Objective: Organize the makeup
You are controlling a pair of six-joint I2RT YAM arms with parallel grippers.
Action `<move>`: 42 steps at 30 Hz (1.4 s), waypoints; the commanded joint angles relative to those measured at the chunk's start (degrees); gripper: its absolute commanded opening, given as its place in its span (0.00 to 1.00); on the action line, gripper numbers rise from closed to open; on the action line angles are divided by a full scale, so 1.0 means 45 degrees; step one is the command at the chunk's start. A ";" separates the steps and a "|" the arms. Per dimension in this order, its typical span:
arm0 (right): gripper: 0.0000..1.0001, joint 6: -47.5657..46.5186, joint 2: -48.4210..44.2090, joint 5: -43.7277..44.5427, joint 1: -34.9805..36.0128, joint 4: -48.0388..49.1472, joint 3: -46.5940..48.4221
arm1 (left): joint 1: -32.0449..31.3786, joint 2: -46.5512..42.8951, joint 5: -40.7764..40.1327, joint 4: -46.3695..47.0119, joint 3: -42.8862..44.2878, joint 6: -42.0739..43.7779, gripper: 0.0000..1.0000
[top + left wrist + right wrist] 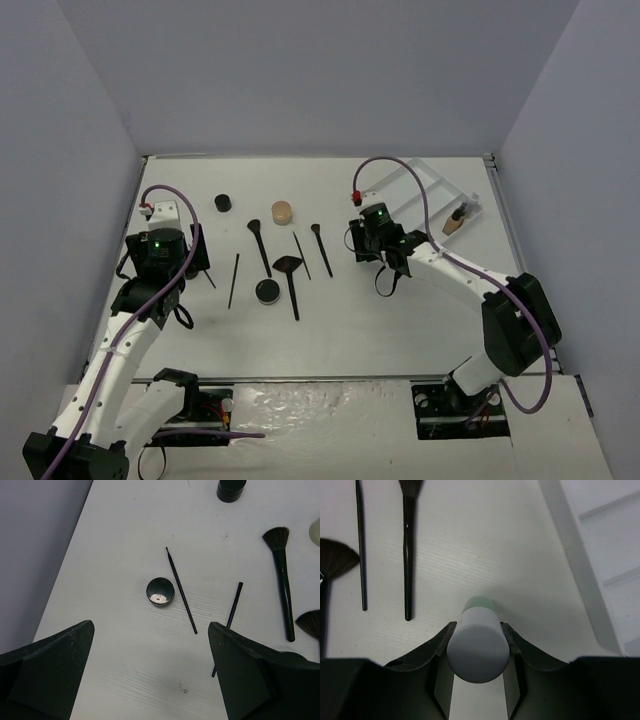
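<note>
My right gripper is shut on a small green bottle with a white cap, both pads pressed to the cap's sides. In the top view that gripper hangs right of the brushes and hides the bottle. My left gripper stands open over bare table, near a black round pot, a thin liner brush and a black pencil. In the top view it sits at the table's left. More makeup lies mid-table: a tan jar, black pots and several brushes.
The white divided tray lies at the back right, with a tan bottle in its right end. Its edge shows right of the held bottle. Grey walls close in the table on the left, back and right.
</note>
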 commanded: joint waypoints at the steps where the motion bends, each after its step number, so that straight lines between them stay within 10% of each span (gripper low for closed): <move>1: 0.00 0.0545 -0.1992 0.0909 -0.1147 0.0679 0.0479 | 0.0001 0.0004 -0.0058 0.0886 0.0234 0.0174 0.97; 17: 0.00 0.2445 -0.0912 0.2670 -0.5428 0.1115 0.0718 | -0.0123 -0.0072 -0.0112 0.0964 0.0195 0.0267 0.97; 42: 0.06 0.3207 0.1497 0.3659 -0.6517 0.2925 -0.0065 | -0.0465 -0.0155 -0.0234 0.1062 0.0155 0.0396 0.97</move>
